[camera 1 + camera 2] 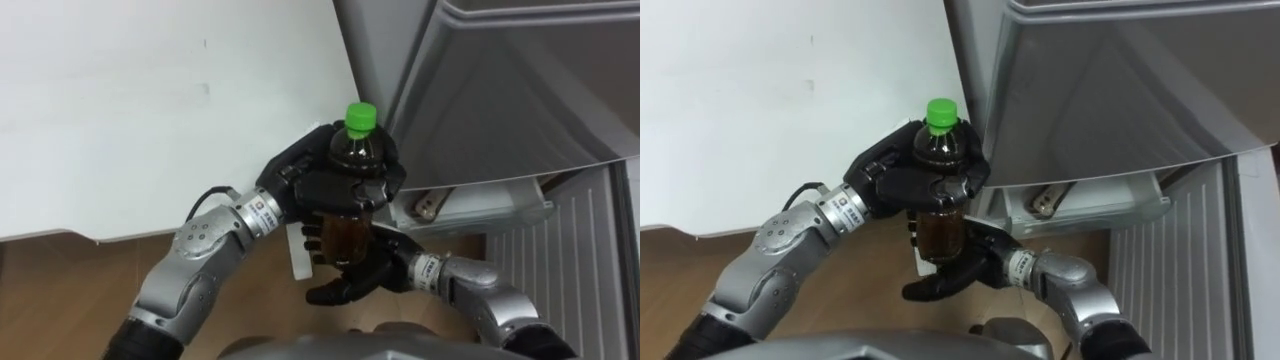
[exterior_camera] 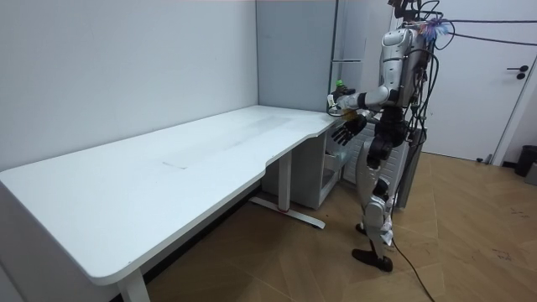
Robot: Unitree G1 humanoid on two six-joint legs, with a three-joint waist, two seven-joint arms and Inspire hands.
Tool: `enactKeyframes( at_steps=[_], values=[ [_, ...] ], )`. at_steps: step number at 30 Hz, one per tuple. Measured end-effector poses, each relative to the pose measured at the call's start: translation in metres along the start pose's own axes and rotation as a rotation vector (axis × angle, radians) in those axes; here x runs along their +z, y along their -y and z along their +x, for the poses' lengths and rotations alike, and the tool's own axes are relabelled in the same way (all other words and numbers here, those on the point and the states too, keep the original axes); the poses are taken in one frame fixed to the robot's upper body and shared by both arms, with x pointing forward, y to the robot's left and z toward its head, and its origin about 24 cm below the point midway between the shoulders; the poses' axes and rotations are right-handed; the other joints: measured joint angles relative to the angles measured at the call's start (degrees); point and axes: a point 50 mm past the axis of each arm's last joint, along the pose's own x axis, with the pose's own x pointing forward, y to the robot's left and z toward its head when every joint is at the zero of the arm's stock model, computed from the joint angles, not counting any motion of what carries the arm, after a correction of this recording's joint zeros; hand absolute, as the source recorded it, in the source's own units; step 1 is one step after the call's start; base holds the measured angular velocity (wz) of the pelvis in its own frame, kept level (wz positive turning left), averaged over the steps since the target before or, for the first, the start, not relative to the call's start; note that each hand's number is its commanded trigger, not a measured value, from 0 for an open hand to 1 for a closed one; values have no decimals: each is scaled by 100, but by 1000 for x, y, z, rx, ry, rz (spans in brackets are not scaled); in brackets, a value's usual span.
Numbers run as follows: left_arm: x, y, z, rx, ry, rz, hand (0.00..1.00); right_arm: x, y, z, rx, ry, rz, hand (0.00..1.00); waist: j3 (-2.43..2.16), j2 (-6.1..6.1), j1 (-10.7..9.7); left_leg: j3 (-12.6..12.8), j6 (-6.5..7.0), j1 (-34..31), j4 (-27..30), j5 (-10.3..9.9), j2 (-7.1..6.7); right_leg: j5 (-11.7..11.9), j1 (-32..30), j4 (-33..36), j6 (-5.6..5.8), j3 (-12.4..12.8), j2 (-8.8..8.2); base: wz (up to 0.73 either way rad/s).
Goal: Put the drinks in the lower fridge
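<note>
A: Where's the bottle (image 1: 345, 235)?
B: Centre frame, upright, long axis vertical, green cap up. Left hand (image 1: 300, 182) is curled round it.
A: And the right hand (image 1: 355, 275)?
B: Just under the base, fingers loose and spread. Fridge (image 1: 500, 90) is upper right.

Silver arms, black hands (image 1: 318, 186)

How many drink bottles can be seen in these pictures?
1. The bottle, with a green cap, is held upright in the left robot hand, close beside the fridge. More bottles may be hidden inside the fridge.
</note>
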Motion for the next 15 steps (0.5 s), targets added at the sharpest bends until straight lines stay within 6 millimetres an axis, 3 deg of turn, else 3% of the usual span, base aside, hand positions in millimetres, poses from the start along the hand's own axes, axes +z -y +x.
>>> enactKeyframes(
  at_steps=[15],
  values=[
    [-7, -3, -2, 6, -19, -32, 100, -9, -6, -2, 41, 11, 116, 0, -22, 68, 118, 1, -3, -49, -27, -3, 4, 2, -42, 35, -3, 6, 22, 0]
  ],
)
